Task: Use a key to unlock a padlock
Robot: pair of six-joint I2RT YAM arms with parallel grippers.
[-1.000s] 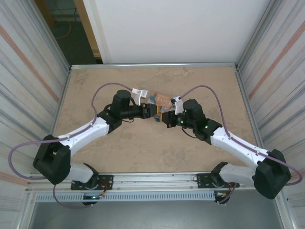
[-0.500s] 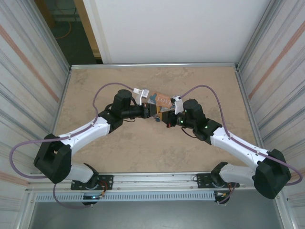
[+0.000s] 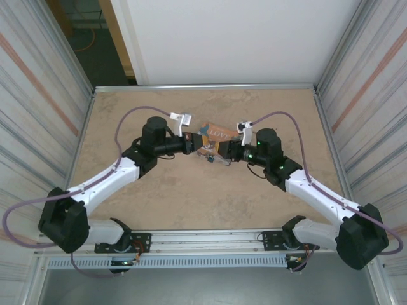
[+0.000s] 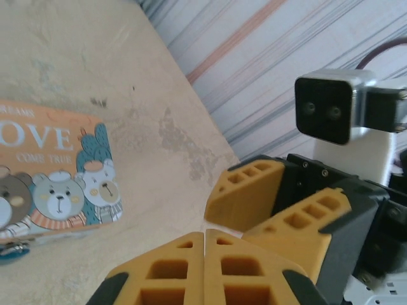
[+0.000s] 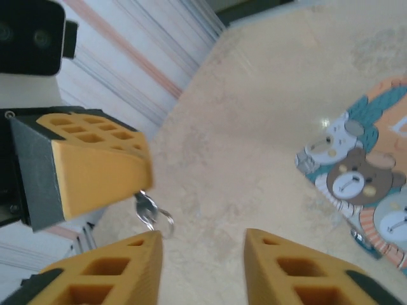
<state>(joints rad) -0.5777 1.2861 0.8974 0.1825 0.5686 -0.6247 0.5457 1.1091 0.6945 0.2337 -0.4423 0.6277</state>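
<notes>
The padlock (image 4: 9,252) is held by neither arm, so the unlocking itself is not yet done. The left gripper (image 4: 204,238) has its fingers pressed together, pinching what looks like the key (image 5: 151,213) on a small ring, though it is too small to be sure. Just opposite, the right gripper (image 5: 202,238) is spread apart and empty. Beyond them the padlock lies on the table (image 3: 191,203), touching the near edge of the orange tin (image 4: 57,171). Its shackle cannot be read. The key is in hand. Steadying the lock, inserting the key and turning it remain.
</notes>
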